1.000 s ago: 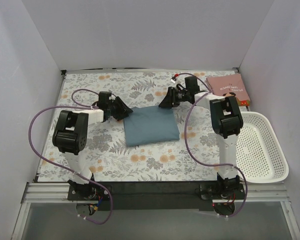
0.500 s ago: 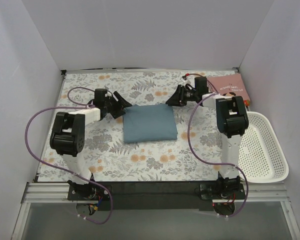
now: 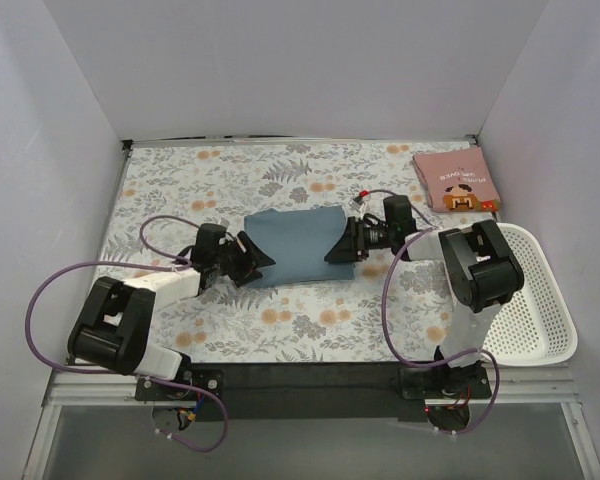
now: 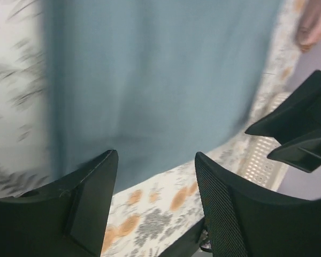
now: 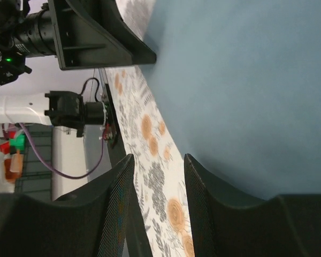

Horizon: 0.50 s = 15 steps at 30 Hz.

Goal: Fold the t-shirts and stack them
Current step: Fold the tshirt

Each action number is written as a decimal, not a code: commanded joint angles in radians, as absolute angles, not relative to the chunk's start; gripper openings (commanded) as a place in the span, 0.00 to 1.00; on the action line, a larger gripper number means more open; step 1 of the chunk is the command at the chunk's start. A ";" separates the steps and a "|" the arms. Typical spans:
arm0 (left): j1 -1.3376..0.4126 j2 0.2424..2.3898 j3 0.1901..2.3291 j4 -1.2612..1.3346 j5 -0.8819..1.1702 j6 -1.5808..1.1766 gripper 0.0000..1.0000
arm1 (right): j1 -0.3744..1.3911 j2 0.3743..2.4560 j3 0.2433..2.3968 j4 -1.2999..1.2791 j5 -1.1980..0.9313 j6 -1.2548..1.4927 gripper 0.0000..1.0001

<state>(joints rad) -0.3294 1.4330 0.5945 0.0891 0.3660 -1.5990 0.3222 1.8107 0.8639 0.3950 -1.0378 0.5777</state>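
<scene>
A folded teal-blue t-shirt (image 3: 295, 245) lies flat in the middle of the floral cloth. My left gripper (image 3: 251, 262) sits low at its near-left edge, jaws open. In the left wrist view the left gripper (image 4: 155, 155) frames the teal shirt's edge and patterned cloth. My right gripper (image 3: 337, 249) is low at the shirt's right edge. In the right wrist view the right gripper (image 5: 159, 158) is open over bare cloth, its one finger (image 5: 214, 198) beside the shirt (image 5: 246, 80). The folded pink t-shirt (image 3: 458, 182) rests at the back right corner.
A white perforated basket (image 3: 525, 290) stands at the right edge of the table, just behind the right arm. The floral table cloth (image 3: 180, 185) covers the whole surface. White walls close in the left, back and right sides.
Both grippers have come from the shirt's far corners down towards its near side and stayed low over the cloth. The left jaws have widened. The teal shirt has shifted slightly.
</scene>
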 commanded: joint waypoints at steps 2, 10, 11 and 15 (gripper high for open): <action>-0.322 1.394 0.465 0.123 0.252 -1.677 0.54 | 0.296 1.900 0.763 0.494 -1.071 0.542 0.49; -0.255 1.249 0.413 0.031 0.193 -1.720 0.52 | 0.256 1.878 0.709 0.489 -1.028 0.500 0.46; -0.256 1.226 0.437 0.012 0.181 -1.704 0.52 | 0.256 1.826 0.710 0.485 -1.020 0.511 0.46; -0.271 1.154 0.530 -0.098 0.126 -1.599 0.58 | 0.258 1.683 0.759 0.317 -0.881 0.447 0.46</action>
<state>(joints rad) -0.2611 1.2060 0.4374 -0.0013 0.2111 -1.6855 0.2619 1.7969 0.7128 0.4019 -0.9913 0.5217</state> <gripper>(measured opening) 0.570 0.461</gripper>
